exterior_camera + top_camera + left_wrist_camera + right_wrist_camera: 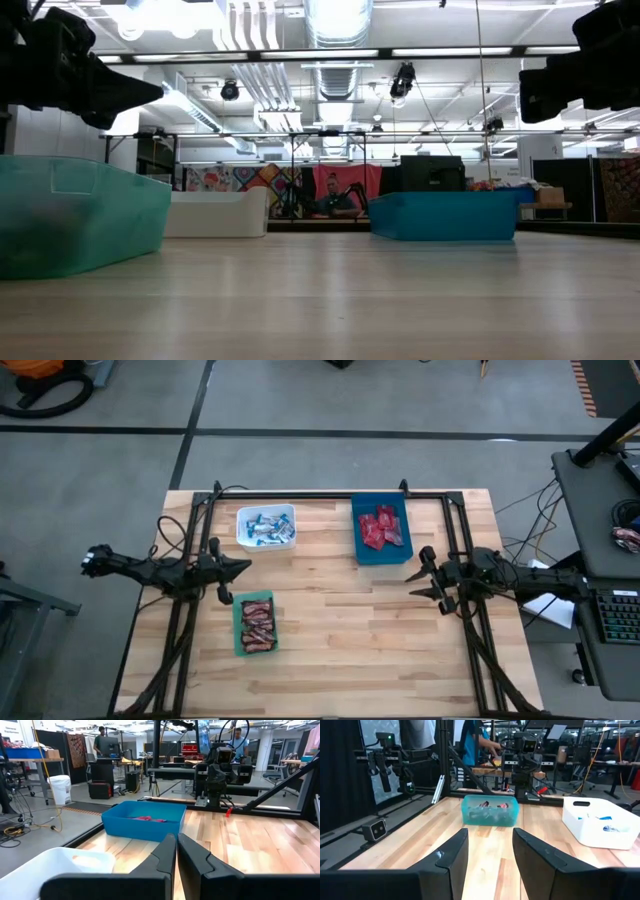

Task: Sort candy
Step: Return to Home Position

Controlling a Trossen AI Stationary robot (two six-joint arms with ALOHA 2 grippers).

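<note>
left fingers (165, 857) clenched | right fingers (451, 855) spread | candy (381, 528) in bins (265, 509), wrapper print perhaps illegible

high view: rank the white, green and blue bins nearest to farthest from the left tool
1. white bin, above the left tool in the picture, and green bin, below it: too close to call.
2. blue bin, well off to the right.

The white bin (241, 526) holds blue-and-white bars (268, 528); the blue bin (380, 555) holds red packets (382, 527). Brown bars (258, 624) fill the green bin (237, 625).
</note>
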